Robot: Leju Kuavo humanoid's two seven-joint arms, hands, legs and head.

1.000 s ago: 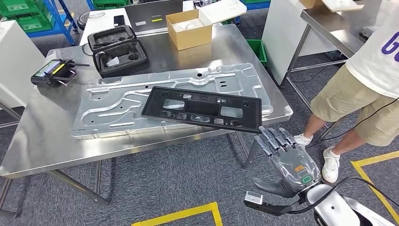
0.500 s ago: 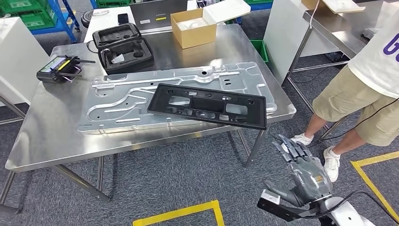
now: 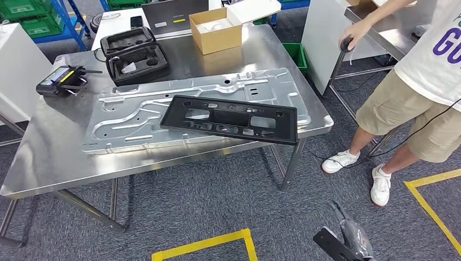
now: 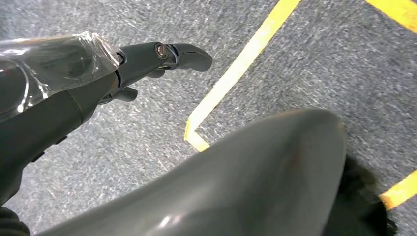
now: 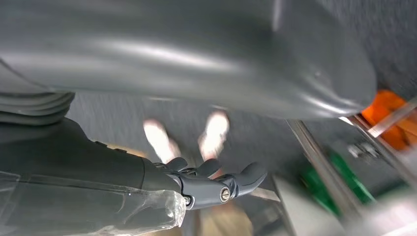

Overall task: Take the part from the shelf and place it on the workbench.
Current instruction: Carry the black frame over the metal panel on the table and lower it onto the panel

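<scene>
Part [image 3: 231, 119]: black plastic frame, long and flat, lying on the workbench [image 3: 43, 157] atop a stamped metal panel [image 3: 136, 117], one corner overhanging the bench's near edge. Judged light, stiff along its length but likely to flex (thin ribs, many cut-outs); best taken at a long edge or through a cut-out, near the middle for balance. Placement looks done. Right hand [image 3: 350, 234] hangs well above the floor, empty, fingers apart. Left hand [image 4: 147, 59] also over the carpet, holding nothing, fingers loosely extended. A person [image 3: 418, 81] stands beside the bench's right end.
</scene>
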